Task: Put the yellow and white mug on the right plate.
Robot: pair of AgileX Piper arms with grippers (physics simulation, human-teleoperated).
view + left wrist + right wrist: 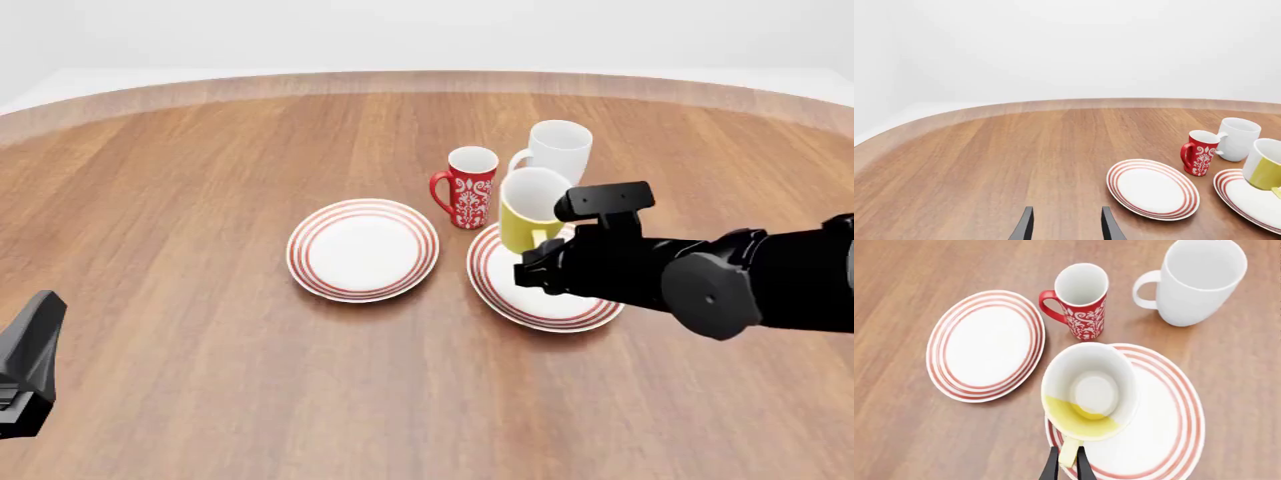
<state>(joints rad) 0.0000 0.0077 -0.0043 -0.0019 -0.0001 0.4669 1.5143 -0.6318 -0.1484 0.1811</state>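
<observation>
Right wrist view shows the right gripper (1067, 460) with its two thin dark fingers pinched together on the yellow loop handle of the yellow and white mug (1089, 392), which hangs over the right plate (1167, 440), its white inside facing the camera and its mouth tipped a little away from the fingers. From the front the mug sits above the far left part of that plate, and whether its base already touches the plate I cannot tell (the arm hides the near side). A mug like this looks stiff and glazed, so it will not give under the fingers but may slip or swing; held by the handle alone its weight sits off to one side, which probably explains the tilt. The handle is the sensible place to hold, close to the wall of the mug, and the lowering should be slow, since both pieces would chip on a hard knock. Just beyond stand the red mug (1081, 300) and the taller white mug (1197, 280), near the plate's far edge but apart from it, so a swing forward could bump them. The left plate (986, 345) lies bare beside them on the wooden table (160, 200). The left gripper (1066, 227) waits well off to the side, its fingers spread with nothing between them.
</observation>
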